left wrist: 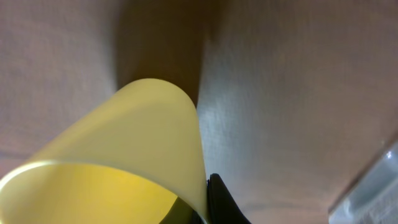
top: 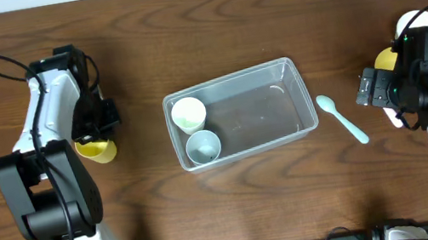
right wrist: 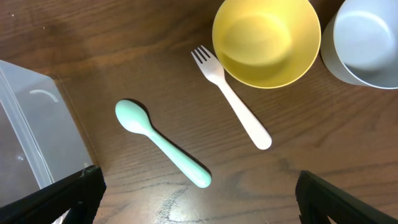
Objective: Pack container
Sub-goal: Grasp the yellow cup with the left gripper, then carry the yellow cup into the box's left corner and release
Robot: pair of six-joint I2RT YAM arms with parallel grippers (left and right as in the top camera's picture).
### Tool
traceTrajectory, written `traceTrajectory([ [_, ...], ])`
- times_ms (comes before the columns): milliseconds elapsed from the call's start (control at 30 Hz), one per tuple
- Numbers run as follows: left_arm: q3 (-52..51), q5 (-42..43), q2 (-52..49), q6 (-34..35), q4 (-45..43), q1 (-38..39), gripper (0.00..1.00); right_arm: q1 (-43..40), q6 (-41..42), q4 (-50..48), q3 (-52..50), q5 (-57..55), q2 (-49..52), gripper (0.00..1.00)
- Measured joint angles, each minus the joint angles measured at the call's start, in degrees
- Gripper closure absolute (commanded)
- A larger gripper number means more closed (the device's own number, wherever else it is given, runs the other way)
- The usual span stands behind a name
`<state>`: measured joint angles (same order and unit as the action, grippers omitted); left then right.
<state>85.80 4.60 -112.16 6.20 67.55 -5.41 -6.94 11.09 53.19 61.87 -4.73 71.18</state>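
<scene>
The left hand (top: 97, 128) hides only a small part of the yellow cup (top: 100, 151) left of the container (top: 257, 117). The right arm (top: 426, 69) half-covers a yellow bowl (top: 385, 59).

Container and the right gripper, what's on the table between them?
A mint-green spoon lies on the wood between the container and the open right gripper, clearest in the overhead view.

**Overhead:** the whole table (top: 206, 18) is viewed straight down from afar. **Left wrist:** a yellow cup (left wrist: 124, 155), lying at 9 o'clock of the container (top: 261, 117) overhead, is framed at very close range. **Right wrist:** the spoon (right wrist: 163, 151), at 3 o'clock of the container, is viewed downward from nearer; it is shared with the overhead view.
</scene>
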Motion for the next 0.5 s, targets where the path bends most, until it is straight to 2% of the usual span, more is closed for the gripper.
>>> traceTrajectory([
  [200,6.40,-0.24,9.31,0.00,3.48,7.56,0.94,0.00,0.00,0.07,0.00,0.00,0.00,0.01],
  [367,13.84,-0.20,21.05,-0.13,1.92,20.17,0.94,0.00,0.00,0.07,0.00,0.00,0.00,0.01],
  [500,15.72,-0.81,23.69,-0.22,1.68,29.18,0.94,0.00,0.00,0.07,0.00,0.02,0.00,0.01],
])
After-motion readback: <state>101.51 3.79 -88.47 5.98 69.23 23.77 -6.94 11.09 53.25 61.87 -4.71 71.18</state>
